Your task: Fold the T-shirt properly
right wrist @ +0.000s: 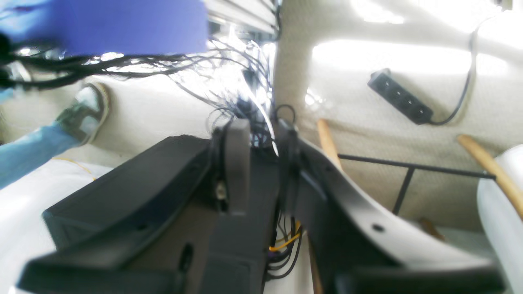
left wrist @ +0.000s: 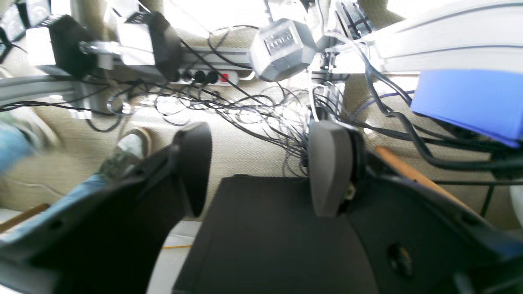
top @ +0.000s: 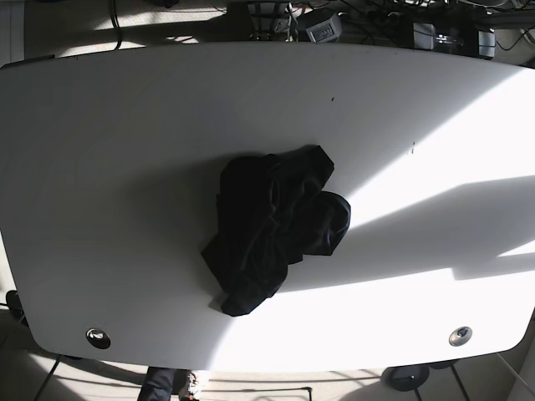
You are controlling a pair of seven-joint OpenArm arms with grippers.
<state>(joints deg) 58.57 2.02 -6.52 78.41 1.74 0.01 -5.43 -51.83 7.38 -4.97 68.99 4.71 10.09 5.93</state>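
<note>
A: T-shirt (top: 272, 230) is sitting crumpled in a dark heap near the middle of the white table (top: 125, 125), nothing flattened, so I'm judging folding hasn't started.

B: Arms?

A: Neither is showing over the table in the base view. Both wrist cameras are looking off the table at floor and cables, so I'm guessing the 2 arms are moving clear of the shirt.

B: Grippers?

A: Left gripper (left wrist: 261, 171) is standing partly open, nothing between its pads. Right gripper (right wrist: 261, 163) is looking narrowly parted, holding nothing, touching nothing.

B: Shirt contact?

A: None, both well apart from it.
</note>
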